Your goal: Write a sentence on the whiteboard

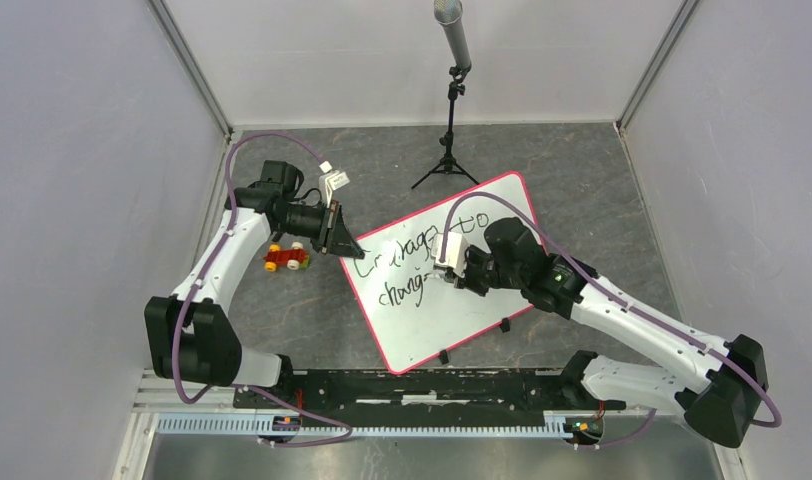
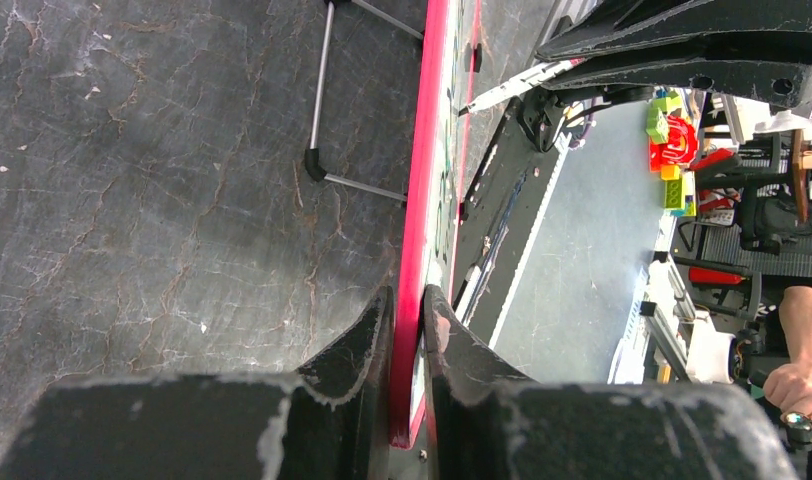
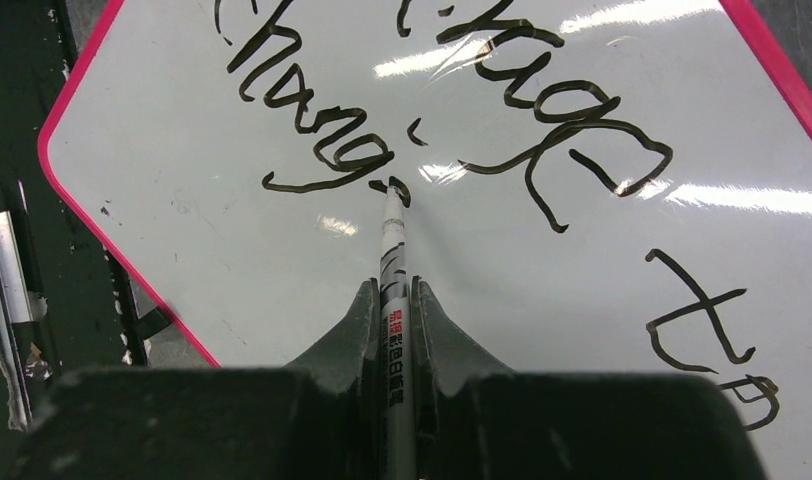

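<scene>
The whiteboard (image 1: 422, 335) lies skewed at mid-table, the sentence (image 1: 400, 293) reaching "chang". My right gripper (image 3: 394, 292) is clamped on the marker (image 3: 394, 250), its tip touching the board just past the g; my left gripper (image 2: 409, 297) pinches the board's left-corner rim

glossy whiteboard (image 3: 232, 250), matt veined tabletop (image 2: 132, 200), perhaps stone

One whiteboard (image 1: 434, 335), one marker (image 3: 394, 262), one tripod (image 1: 448, 160), one toy (image 1: 286, 258), seemingly a car.
</scene>
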